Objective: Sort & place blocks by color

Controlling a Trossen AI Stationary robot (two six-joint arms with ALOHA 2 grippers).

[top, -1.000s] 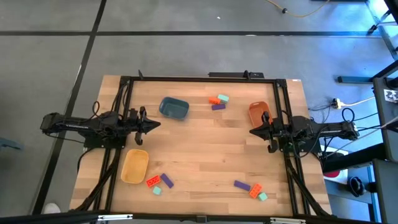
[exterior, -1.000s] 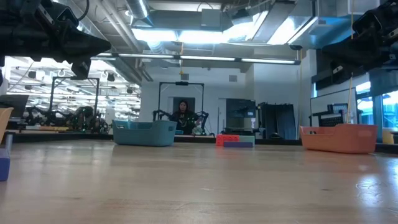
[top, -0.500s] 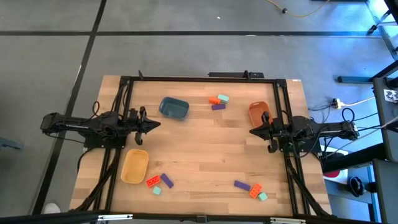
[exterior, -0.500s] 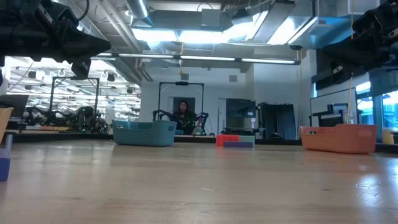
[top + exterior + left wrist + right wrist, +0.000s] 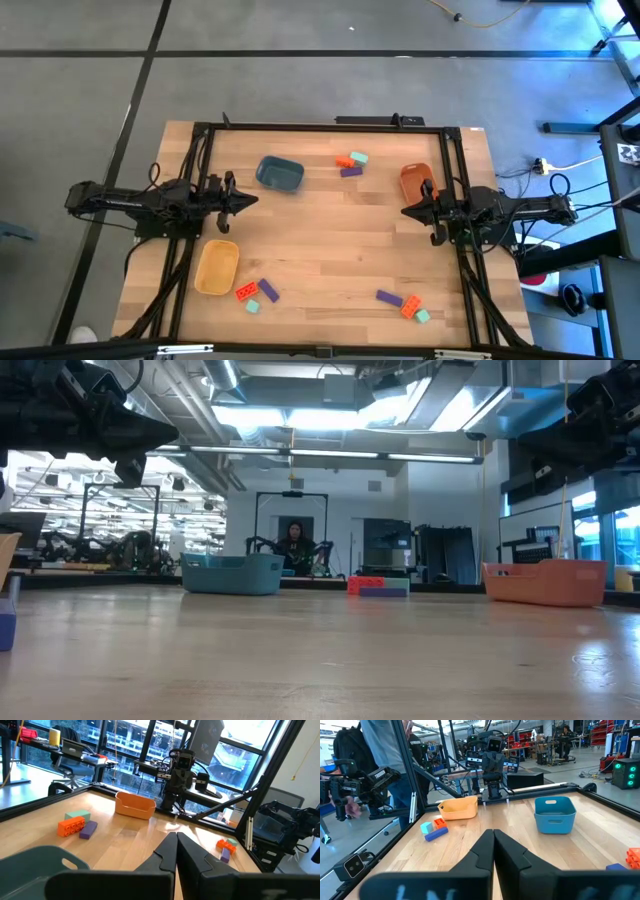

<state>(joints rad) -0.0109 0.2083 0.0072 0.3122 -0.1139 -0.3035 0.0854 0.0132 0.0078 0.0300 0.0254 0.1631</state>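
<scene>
Both arms wait over the wooden surface [image 5: 330, 240]. The left hand [image 5: 250, 199] and the right hand [image 5: 408, 211] each have fingers pressed together, holding nothing. The blocks lie in three loose groups: one [image 5: 350, 163] ahead of the right hand toward the far edge, one [image 5: 255, 292] near the left hand beside the yellow tub [image 5: 216, 268], one [image 5: 402, 303] near the right hand at the front edge. They look light, rigid and slick; I would pinch one across its flat sides. No readable writing shows

You're in a robotics lab: more robot rigs [image 5: 492, 755], workstations [image 5: 120, 550], and exposed ceiling ducts [image 5: 300, 390] surround your bench [image 5: 330, 240].
</scene>
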